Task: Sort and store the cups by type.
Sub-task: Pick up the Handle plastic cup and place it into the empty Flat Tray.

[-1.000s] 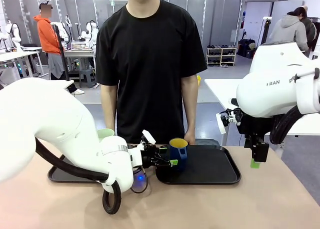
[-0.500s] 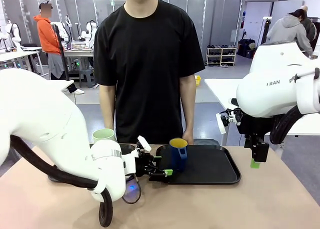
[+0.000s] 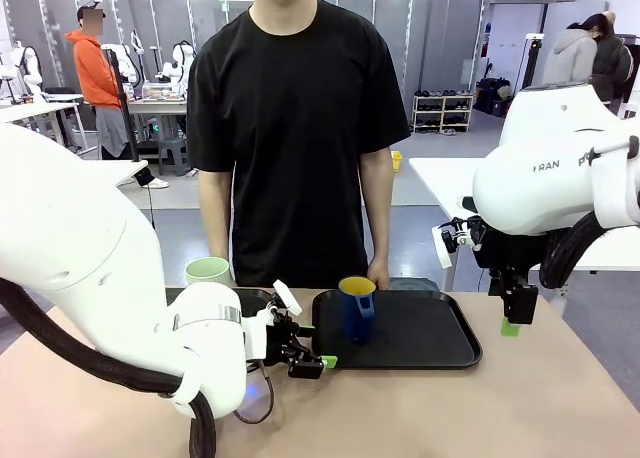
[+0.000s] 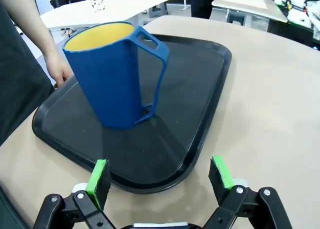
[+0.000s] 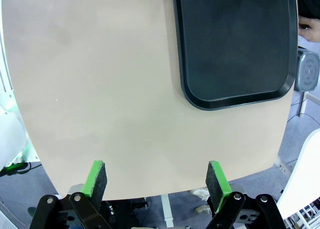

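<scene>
On the right-hand black tray [image 3: 420,343], the dark blue mug [image 3: 356,305] stands upright, handle [image 4: 155,74] toward the front camera. The left gripper sits just short of the tray's near edge, jaws spread, empty, apart from the mug. Behind the low left arm stands the mint-green tumbler [image 3: 208,271]. Above bare tabletop, the right gripper [image 5: 156,181] hangs open.

mug [image 4: 111,79]: smooth matt blue plastic | tray [image 4: 200,79]: black, slight sheen | table [image 5: 100,89]: matt beige
</scene>
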